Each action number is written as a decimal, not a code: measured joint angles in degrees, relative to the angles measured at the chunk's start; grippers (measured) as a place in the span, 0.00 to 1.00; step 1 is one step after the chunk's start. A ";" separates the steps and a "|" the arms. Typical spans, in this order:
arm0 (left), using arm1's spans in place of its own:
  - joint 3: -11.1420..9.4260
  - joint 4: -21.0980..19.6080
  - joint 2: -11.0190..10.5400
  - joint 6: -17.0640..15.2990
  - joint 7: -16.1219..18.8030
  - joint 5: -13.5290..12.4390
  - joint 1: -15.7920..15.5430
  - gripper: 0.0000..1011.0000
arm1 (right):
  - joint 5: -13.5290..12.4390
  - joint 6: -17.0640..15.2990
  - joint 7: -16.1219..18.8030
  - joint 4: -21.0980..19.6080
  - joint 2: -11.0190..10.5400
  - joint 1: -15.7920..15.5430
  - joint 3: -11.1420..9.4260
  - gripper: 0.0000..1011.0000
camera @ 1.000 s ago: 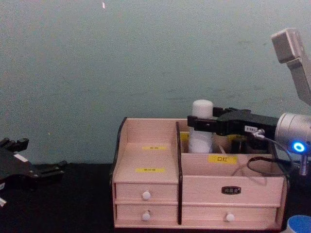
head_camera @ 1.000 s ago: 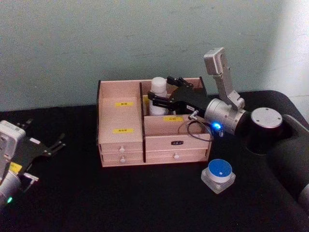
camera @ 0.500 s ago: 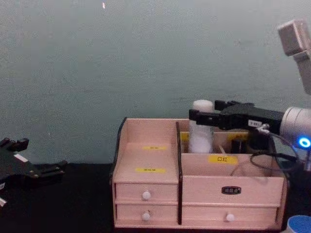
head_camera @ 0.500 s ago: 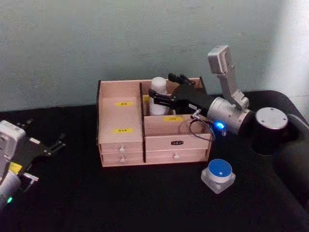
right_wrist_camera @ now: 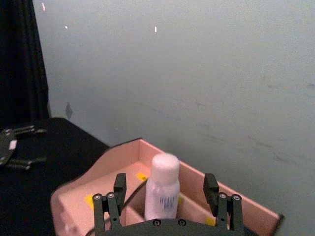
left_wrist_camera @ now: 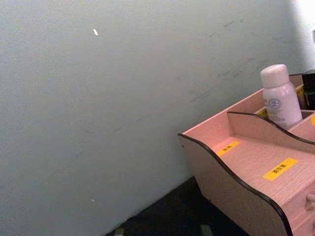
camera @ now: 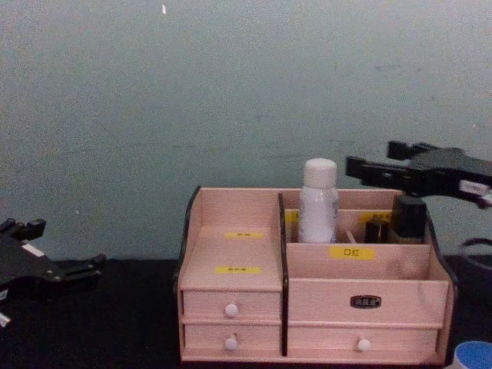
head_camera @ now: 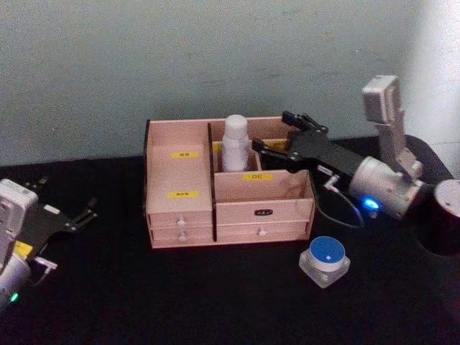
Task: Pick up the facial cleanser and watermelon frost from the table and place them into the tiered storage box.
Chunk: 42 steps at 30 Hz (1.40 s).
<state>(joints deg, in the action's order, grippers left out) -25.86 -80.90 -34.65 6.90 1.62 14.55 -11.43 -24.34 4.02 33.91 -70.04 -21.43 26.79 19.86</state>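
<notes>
The right gripper point(head_camera: 269, 131) has its jaws spread wide with nothing between them. They hang in the air over the right rear part of the tiered storage box point(head_camera: 266, 208), about level with the top of the facial cleanser point(head_camera: 234, 144) and just to its right, not touching it. Behind the jaws the right arm reaches in from the right side and slopes gently down to a silver wrist. That wrist carries 1 blue light point(head_camera: 370, 205), and a white camera block point(head_camera: 381, 97) sticks up above it. The left gripper point(head_camera: 65, 198) sits low at the far left, well apart from the box, jaws apart and holding nothing.

There is 1 facial cleanser, standing upright in the rear compartment of the box's right half, just beside the middle divider. From the chest view, 2 small dark bottles point(camera: 410, 217) stand in that same back row, farther right. There is 1 watermelon frost point(head_camera: 325, 260), blue lid up, on the tabletop point(head_camera: 180, 295). It rests near the box's right front corner but apart from it.

The 1 box has a stepped left half with 2 yellow labels, and a 3rd label sits on the inner wall of the right half. Its drawer fronts show 3 white knobs and 1 small dark plate.

The tabletop is plain black. A pale green wall point(head_camera: 215, 57) rises close behind the box.
</notes>
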 joint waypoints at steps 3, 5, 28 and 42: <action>0.00 0.00 0.00 0.00 0.00 0.00 0.00 0.99 | -1.11 -0.56 0.06 -3.97 -2.61 -3.01 -0.72 0.99; 0.00 0.00 0.00 0.00 0.00 0.00 0.00 0.99 | -1.81 -1.00 0.11 -6.54 -4.62 -5.31 -1.25 0.99; 0.00 0.00 0.00 0.00 0.00 0.00 0.00 0.99 | -5.69 -8.81 -5.25 -22.44 -18.25 -24.45 -5.93 0.99; 0.00 0.00 0.00 0.00 0.00 0.00 0.00 0.99 | -3.42 -12.27 -6.91 -21.50 -19.04 -25.60 -4.78 0.99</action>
<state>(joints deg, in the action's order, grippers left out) -25.86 -80.90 -34.65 6.91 1.62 14.55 -11.43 -27.76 -8.25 26.99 -91.54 -40.47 1.19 15.09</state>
